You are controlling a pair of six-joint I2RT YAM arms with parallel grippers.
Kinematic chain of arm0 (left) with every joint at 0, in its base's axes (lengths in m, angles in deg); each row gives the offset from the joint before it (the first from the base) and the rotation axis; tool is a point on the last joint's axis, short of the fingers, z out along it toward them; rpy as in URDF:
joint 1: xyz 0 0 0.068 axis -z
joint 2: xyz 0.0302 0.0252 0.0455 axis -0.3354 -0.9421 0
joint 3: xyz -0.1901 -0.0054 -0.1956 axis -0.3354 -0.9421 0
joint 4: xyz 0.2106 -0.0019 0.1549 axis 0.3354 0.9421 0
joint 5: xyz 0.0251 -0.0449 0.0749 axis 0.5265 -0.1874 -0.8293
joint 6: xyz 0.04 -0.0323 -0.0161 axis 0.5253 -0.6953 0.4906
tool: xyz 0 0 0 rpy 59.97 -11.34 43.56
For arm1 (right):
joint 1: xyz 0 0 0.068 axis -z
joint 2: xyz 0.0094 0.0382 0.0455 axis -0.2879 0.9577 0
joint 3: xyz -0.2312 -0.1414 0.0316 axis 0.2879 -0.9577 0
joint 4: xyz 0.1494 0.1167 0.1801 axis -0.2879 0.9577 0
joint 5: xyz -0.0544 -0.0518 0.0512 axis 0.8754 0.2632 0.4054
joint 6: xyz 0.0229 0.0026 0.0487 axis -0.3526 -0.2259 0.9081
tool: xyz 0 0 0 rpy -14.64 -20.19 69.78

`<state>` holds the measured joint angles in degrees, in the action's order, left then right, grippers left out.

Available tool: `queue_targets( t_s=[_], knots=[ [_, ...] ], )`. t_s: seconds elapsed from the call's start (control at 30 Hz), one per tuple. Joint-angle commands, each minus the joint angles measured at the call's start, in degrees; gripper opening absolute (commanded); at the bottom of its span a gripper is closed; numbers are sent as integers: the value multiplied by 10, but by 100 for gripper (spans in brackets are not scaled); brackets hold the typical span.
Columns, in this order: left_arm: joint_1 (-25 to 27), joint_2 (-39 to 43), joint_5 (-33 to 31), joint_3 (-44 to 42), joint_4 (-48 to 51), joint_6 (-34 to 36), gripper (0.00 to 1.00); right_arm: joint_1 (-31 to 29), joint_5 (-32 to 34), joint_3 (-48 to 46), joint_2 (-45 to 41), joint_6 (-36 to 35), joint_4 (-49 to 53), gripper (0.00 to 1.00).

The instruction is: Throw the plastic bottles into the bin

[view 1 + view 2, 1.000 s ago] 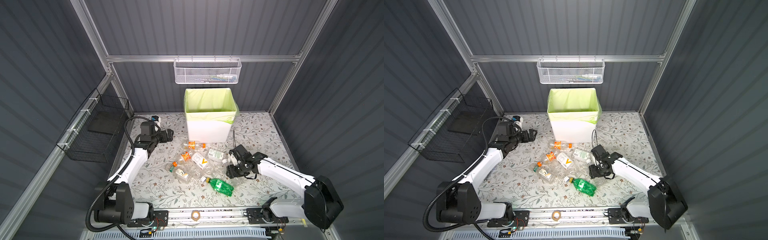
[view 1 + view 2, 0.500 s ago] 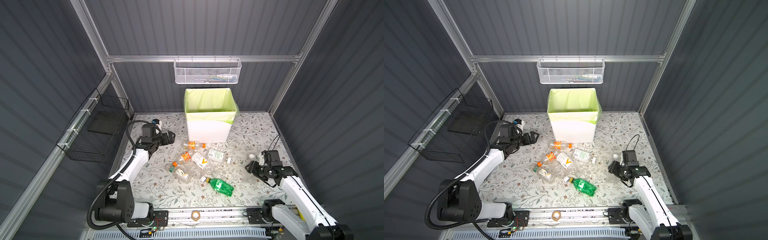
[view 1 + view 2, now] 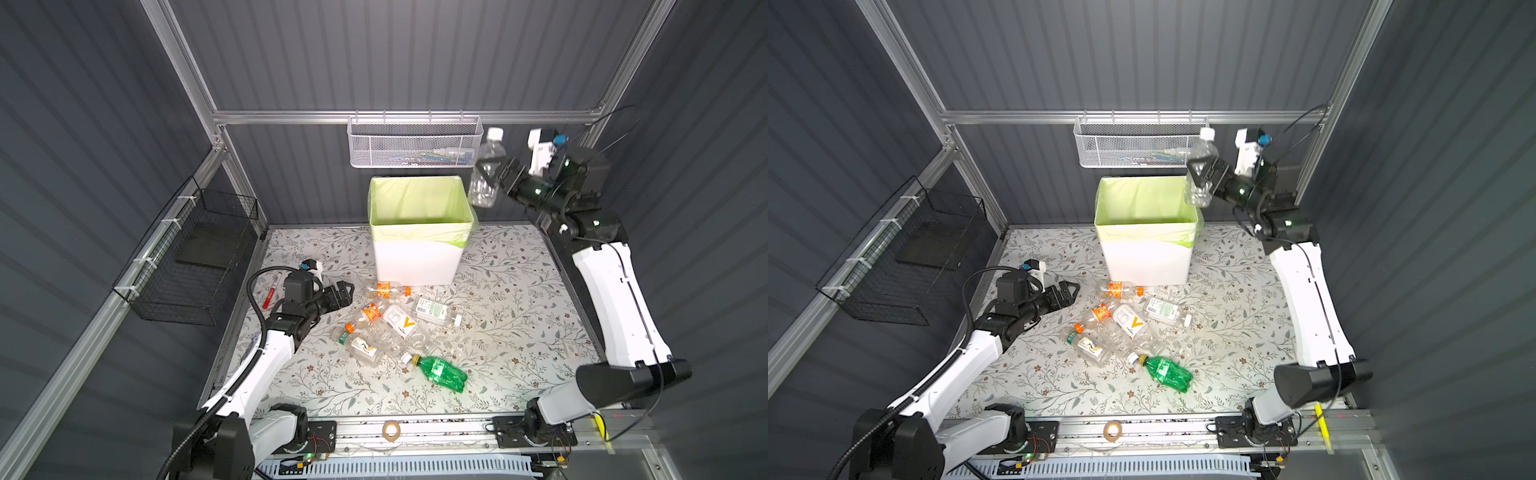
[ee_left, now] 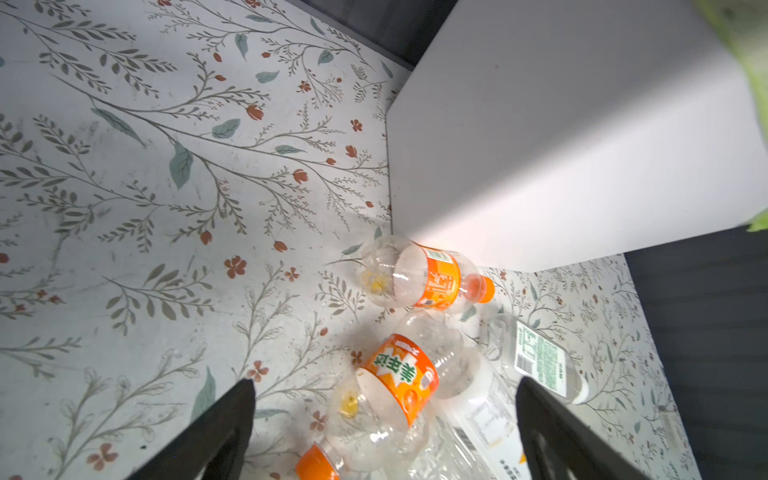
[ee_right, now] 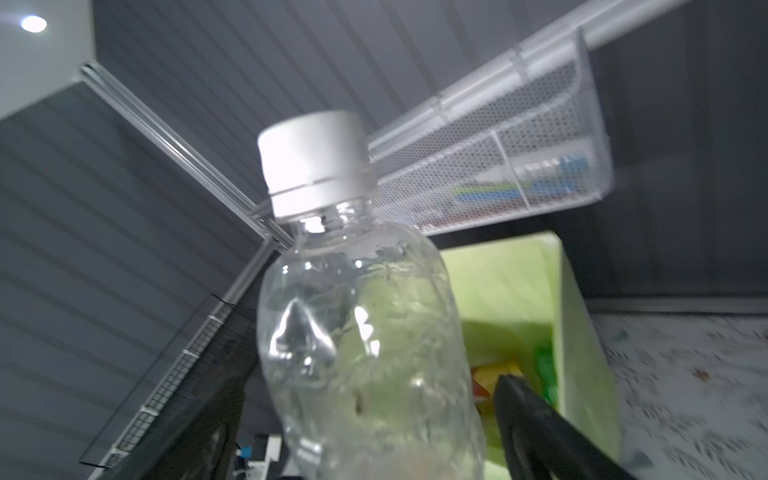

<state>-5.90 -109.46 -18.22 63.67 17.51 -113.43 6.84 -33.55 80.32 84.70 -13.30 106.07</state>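
Sitting on the bench [image 3: 519,299] at the middle of its back edge, the bin [image 3: 415,262] shows orange and green bits down inside in the right wrist view, so some bottles look done already. The right fingers [image 5: 540,436] are up high by the bin's right rim, spread wide, with a white-capped clear bottle [image 3: 484,183] upright between them. It looks held rather than let go, and whether it's over the opening is hard to call. The left fingers [image 4: 216,436] hang wide and empty over the pile of bottles [image 3: 395,328] mid-bench, in front of the bin. Six or seven are lying there, so plenty left.
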Motion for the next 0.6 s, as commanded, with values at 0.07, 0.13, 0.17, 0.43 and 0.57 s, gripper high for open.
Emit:
queue_targets(
  t_s=[0.07,0.13,0.17,0.43,0.57],
  knots=[
    [23,81,-34,-52,52,-52,98,22,-18,-63,7,38,3,99],
    [24,100,-34,-63,69,-61,98,37,-18,-141,-23,47,-33,99],
    [24,105,-30,-63,81,-62,98,43,-13,-177,-37,45,-41,99],
    [39,115,-6,-48,126,-134,97,96,-6,-367,-122,38,-78,99],
    [57,108,-12,-59,140,-197,95,97,26,-427,-147,7,-62,99]
  ],
)
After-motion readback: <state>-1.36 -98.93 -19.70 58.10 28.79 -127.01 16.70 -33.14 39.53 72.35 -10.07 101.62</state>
